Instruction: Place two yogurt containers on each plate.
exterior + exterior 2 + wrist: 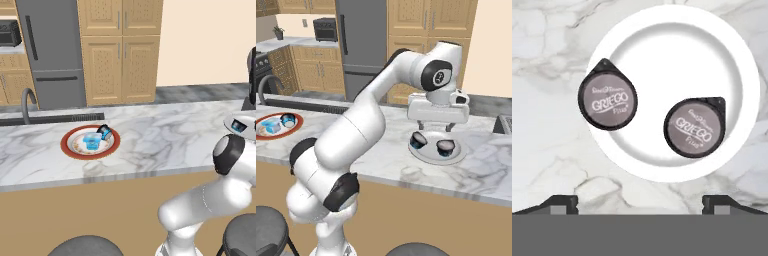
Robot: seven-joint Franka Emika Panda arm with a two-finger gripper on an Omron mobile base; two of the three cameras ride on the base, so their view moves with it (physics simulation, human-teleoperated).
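Above the white plate (pixel 677 30), the claw (pixel 432 131) hangs wide and empty.
Two dark yogurt cups (pixel 607 94) (pixel 695 127) sit there; the left one overlaps the rim and could tip off if bumped. Red-rimmed plate (pixel 90 142) holds two more.

Under my hand lay a smooth, glossy white plate (pixel 677 30) on polished veined marble counter (pixel 542 125) — the yogurt lids (pixel 607 101) looked matt grey foil.
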